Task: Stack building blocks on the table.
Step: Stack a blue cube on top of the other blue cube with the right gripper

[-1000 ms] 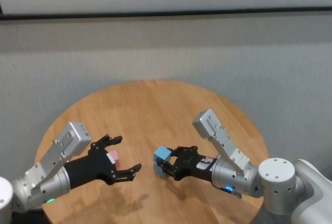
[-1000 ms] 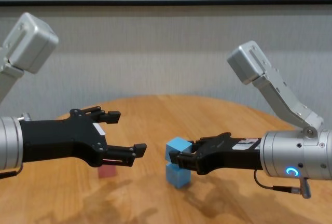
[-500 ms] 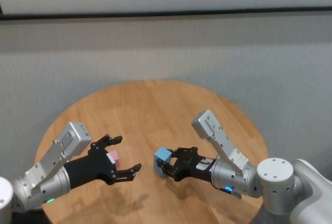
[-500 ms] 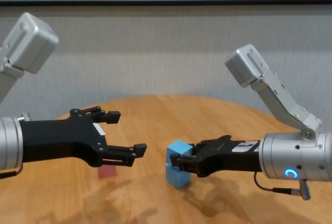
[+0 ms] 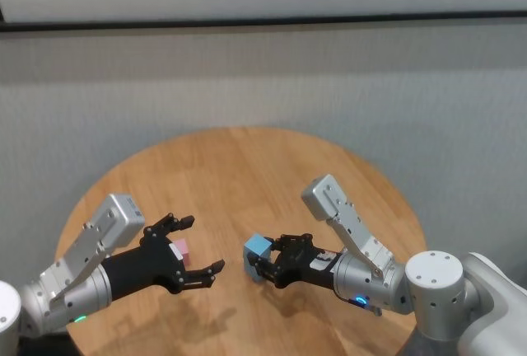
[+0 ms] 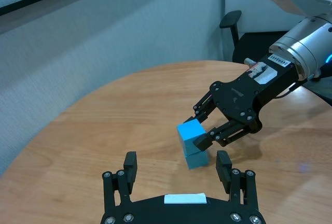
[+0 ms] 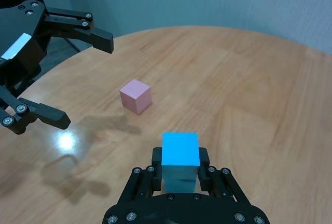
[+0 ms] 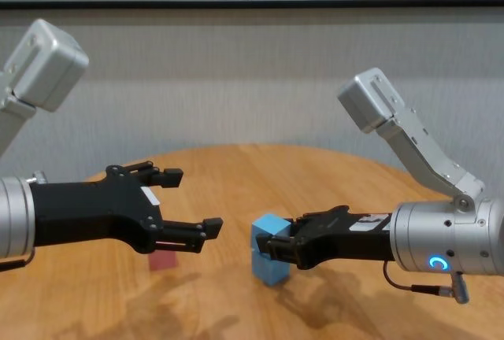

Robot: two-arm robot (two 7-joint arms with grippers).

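My right gripper [image 8: 272, 245] is shut on a light blue block [image 8: 270, 230], which sits on top of a second light blue block [image 8: 272, 271] on the round wooden table [image 5: 247, 166]. In the right wrist view the upper block [image 7: 180, 149] is clamped between both fingers and hides most of the lower block [image 7: 180, 183]. The pink block [image 7: 136, 96] lies alone on the table to the left, under my left gripper [image 5: 202, 243]. That gripper hovers open above the table with nothing between its fingers, a short way from the blue stack [image 6: 193, 143].
A grey wall rises behind the table. Bare tabletop [image 5: 272, 175] stretches beyond both grippers towards the far edge. An office chair [image 6: 232, 27] shows in the left wrist view, past the table's rim.
My right gripper has come down slightly with its blue block, closing the gap so the block now sits on the lower blue one. The left arm and pink block have not moved.
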